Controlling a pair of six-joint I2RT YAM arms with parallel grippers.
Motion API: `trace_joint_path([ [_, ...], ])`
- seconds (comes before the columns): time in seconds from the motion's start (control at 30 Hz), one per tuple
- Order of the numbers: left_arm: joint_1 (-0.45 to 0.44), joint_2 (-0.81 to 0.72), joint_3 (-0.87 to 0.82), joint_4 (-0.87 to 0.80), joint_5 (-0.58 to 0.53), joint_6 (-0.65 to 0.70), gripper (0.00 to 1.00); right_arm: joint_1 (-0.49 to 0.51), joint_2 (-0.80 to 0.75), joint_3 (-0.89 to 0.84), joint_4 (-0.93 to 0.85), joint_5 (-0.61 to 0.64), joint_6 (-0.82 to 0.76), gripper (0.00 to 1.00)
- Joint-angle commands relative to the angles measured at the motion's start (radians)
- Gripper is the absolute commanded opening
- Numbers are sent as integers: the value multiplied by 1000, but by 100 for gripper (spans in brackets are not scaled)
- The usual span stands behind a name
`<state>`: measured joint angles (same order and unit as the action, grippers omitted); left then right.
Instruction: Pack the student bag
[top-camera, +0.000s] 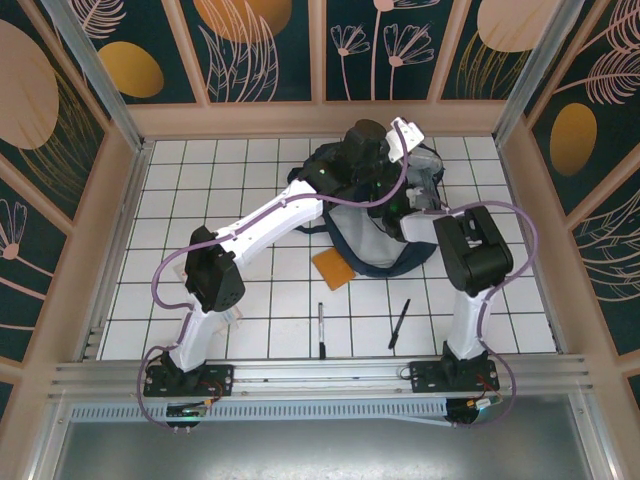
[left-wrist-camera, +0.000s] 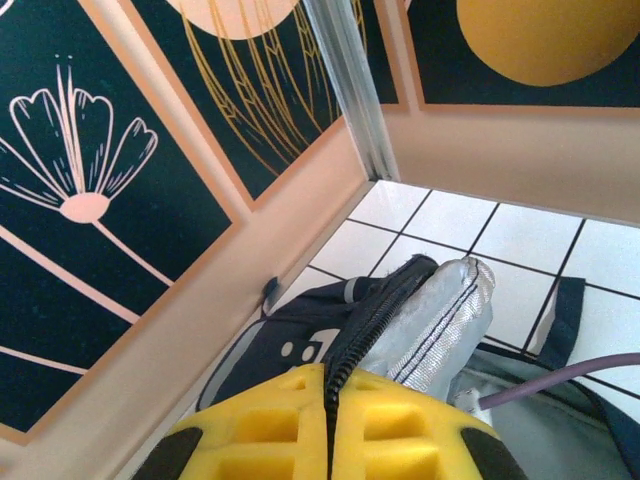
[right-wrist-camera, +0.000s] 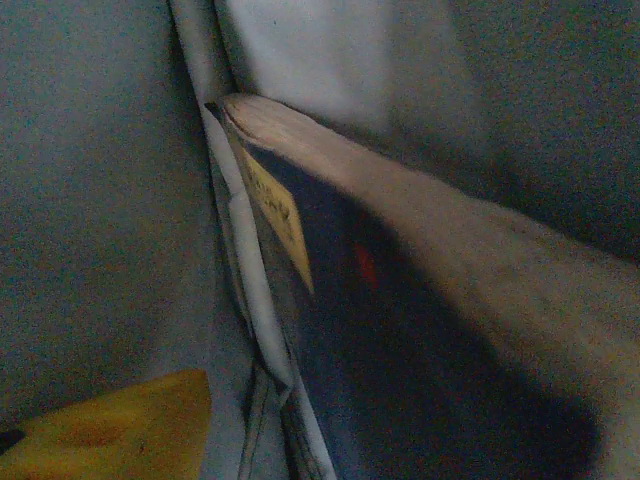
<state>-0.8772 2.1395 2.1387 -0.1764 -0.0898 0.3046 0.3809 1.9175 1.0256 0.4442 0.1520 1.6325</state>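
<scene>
Student bag at far table centre, left gripper clamped on its zipper edge, right gripper inside, grip unreadable; book in, orange notebook and two pens left out.

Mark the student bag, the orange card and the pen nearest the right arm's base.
student bag (top-camera: 383, 252): top external view, pale inner lining.
orange card (top-camera: 333, 268): top external view, its middle.
pen (top-camera: 400, 323): top external view, mid-barrel.
</scene>
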Motion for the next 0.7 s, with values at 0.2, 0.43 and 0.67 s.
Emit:
trace_joint_path([
  [0.2,15,-41,16,140,-20,1,0,-45,-200,-62,-303,-130,35,69],
  [0.43,24,-54,0,79,40,5,0,-75,-463,-222,-427,-174,-157,69],
  [0.67,47,-143,-205,72,182,26,0,-208,-769,-341,-577,-292,-581,66],
])
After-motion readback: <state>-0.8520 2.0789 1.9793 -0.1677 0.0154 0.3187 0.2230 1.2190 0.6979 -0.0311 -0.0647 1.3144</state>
